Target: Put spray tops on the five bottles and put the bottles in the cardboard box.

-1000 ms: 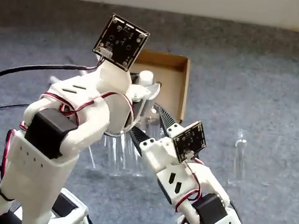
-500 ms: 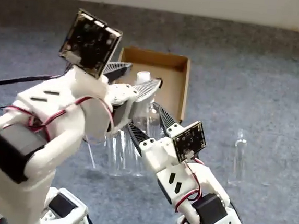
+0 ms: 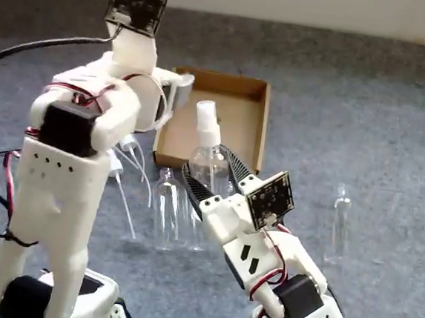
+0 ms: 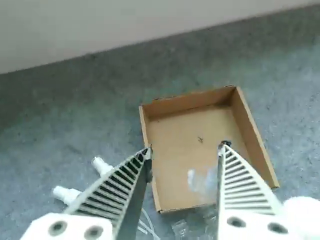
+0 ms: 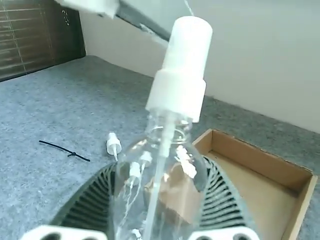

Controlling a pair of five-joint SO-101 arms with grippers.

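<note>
One bottle (image 5: 165, 192) stands upright, gripped in our right hand (image 5: 160, 170), its white spray top (image 5: 182, 70) on. Beside it we see more clear bottles (image 3: 167, 207) lying on the grey desk (image 3: 394, 130). Just beyond lies the cardboard box (image 4: 200, 125); our left hand (image 4: 185, 148) hangs spread wide above it.

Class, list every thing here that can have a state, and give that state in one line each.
held bottle: upright, spray top fitted.
right gripper: shut on the held bottle.
left gripper: open, holding nothing.
cardboard box: open-topped, lying flat.
lone bottle: lying on its side, no spray top.
loose spray tops: lying on their sides, unfitted.
</note>
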